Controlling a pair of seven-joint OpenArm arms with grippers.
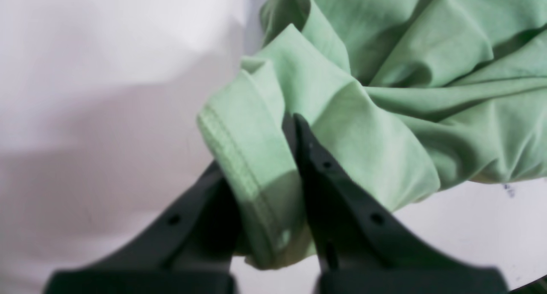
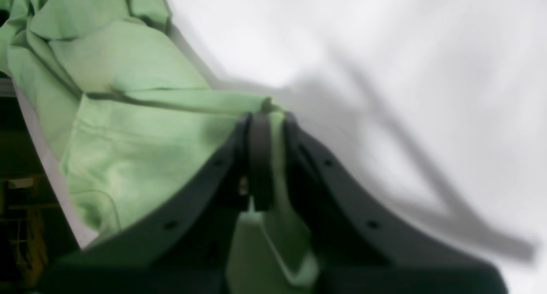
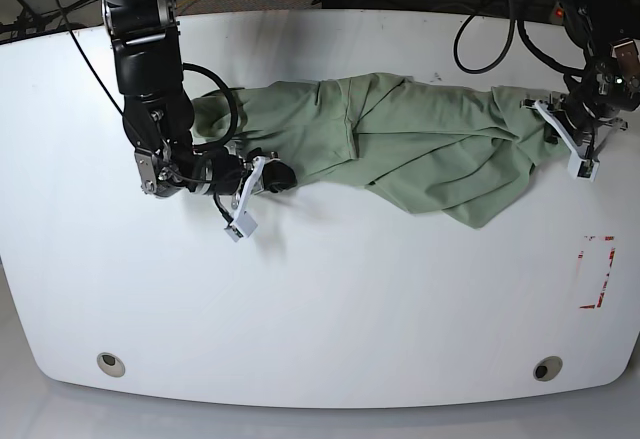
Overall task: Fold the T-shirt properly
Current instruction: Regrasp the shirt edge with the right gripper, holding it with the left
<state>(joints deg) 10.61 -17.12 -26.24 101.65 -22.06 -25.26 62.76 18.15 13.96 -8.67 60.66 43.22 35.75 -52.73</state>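
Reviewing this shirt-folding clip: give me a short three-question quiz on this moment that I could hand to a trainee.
1. True or false: the T-shirt lies neatly folded into a compact square on the table.
2. Which grippers are clamped on fabric? A. only the left B. only the right C. both D. neither
3. Fill in: in the base view the shirt is stretched out between the left gripper and the right gripper, running from side to ____.

Key:
1. False: it is spread out long and wrinkled, unfolded.
2. C: the left wrist view shows a hemmed edge pinched in the jaws; the right wrist view shows a fold of cloth caught in the closed jaws.
3. side
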